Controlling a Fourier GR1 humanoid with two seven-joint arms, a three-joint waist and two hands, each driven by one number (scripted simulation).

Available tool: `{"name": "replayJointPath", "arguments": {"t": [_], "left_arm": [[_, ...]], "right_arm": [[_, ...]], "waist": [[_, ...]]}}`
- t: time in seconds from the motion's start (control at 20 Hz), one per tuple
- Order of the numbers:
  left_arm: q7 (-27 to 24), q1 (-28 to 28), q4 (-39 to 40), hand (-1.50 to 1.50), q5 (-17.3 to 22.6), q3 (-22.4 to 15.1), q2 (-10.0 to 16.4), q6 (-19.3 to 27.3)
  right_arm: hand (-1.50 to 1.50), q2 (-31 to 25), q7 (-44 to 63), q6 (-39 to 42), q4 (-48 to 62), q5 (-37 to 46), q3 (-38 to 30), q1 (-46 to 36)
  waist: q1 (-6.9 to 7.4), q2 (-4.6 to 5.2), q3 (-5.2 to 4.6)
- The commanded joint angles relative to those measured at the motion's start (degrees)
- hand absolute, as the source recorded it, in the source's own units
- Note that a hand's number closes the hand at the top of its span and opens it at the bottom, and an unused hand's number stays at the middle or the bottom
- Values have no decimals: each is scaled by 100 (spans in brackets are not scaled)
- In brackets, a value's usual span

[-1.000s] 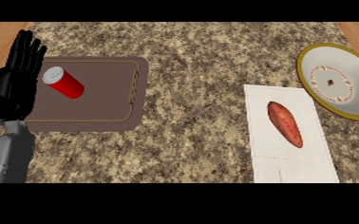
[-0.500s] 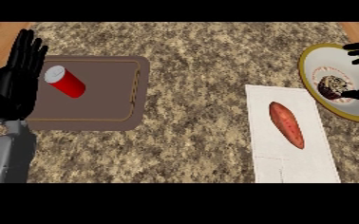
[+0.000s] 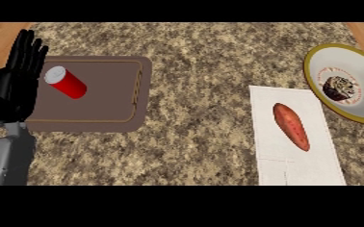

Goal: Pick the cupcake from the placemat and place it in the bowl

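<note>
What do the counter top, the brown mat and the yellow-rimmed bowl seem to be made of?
Counter top: speckled brown and beige grain, likely granite or a look-alike. Brown mat: flat matte surface with a stitched line near its edge, perhaps leather or vinyl. Bowl: smooth white inside with a yellow rim, probably glazed ceramic.

Change over the last second, head view. One second earlier the inside of the bowl at the counter's right edge looked pale, with only a small dark speck at its middle. Half a second earlier a dark cupcake showed inside it, and the black fingers of the right hand appeared at the view's right edge, over the inside of the bowl. Now the cupcake lies in the bowl with nothing touching it, about where it was half a second ago, and the right hand has left the view.
</note>
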Motion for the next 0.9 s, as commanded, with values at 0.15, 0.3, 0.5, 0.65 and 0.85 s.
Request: {"name": "replayJointPath", "arguments": {"t": [0.15, 0.3, 0.5, 0.65, 0.85], "left_arm": [[10, 203, -243, 0, 37, -27, -27, -55], [257, -48, -161, 0, 177, 79, 3, -4], [-43, 27, -77, 0, 2, 23, -62, 61], [-10, 44, -109, 0, -27, 19, -61, 97], [-59, 125, -107, 0, 9, 5, -111, 56]], "right_arm": [[-150, -947, -26, 344, 571, -640, -801, 312], [-150, -1350, -106, 721, 656, -775, -954, 541], [-150, -1473, -318, 1032, 776, -945, -1139, 855], [-150, -1741, -398, 1364, 817, -1051, -1257, 1046], [-150, -1783, -653, 1725, 843, -1114, -1323, 1357]], "waist": [[74, 47, 26], [2, 43, 32], [14, 76, 51], [-16, 81, 67], [-26, 71, 73]]}}
